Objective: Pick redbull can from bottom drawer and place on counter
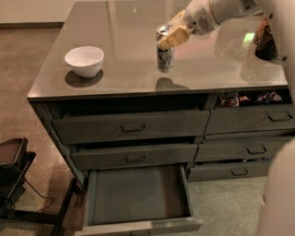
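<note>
Far left, on the carpet, I see a dark stand (pixel 13 161) with a cable trailing from it, beside the cabinet. On the surface (pixel 138 90), toward its left front, sits a white bowl (pixel 84 60), upright.

Below, in the left column, two closed drawers with bar handles (pixel 132 128) are stacked. Under them the bottom drawer (pixel 138 226) is pulled well out and its flat floor is bare.

Centre: the redbull can (pixel 165 60) is upright over the surface, well right of the bowl and back from the front edge. A dark reflection lies on the glossy top just in front of it. I cannot tell if the base touches the surface or hangs just above it.

My claw (pixel 167 39) is closed on the can's upper part, with a tan finger across the rim and the shiny top partly covered. The white arm (pixel 209 14) comes in from the upper right.

Right column: the top drawer (pixel 251 120) is slightly ajar and shows colourful packets (pixel 249 97) in the gap. Two more drawers with handles sit closed below it. A dark object (pixel 266 41) sits at the far right edge of the surface, cut off. The robot's pale body (pixel 281 193) fills the lower right corner, blurred.
</note>
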